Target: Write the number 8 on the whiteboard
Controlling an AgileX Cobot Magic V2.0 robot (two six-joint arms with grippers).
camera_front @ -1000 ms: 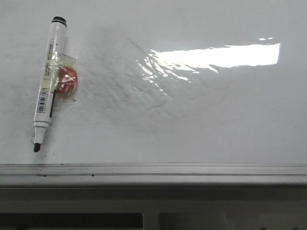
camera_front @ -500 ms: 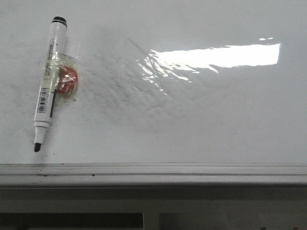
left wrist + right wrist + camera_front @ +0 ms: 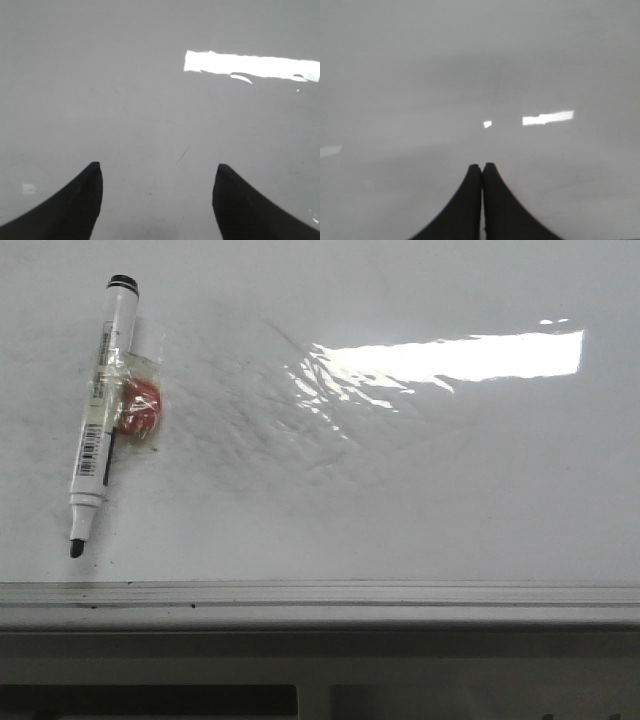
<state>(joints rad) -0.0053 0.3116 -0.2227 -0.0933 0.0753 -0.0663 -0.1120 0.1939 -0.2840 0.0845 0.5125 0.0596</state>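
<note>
From the front you see the uncapped marker (image 3: 101, 410) lying on the glossy whiteboard (image 3: 420, 480), no 8 drawn yet, likely light and slick, so grip mid-barrel; your left gripper (image 3: 157, 180) gapes wide and empty, while your right gripper (image 3: 482, 172) is pinched closed, seemingly on nothing.

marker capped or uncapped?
Uncapped: the marker lies flat on the whiteboard, its dark tip bare, pointing toward the board's near edge.
</note>
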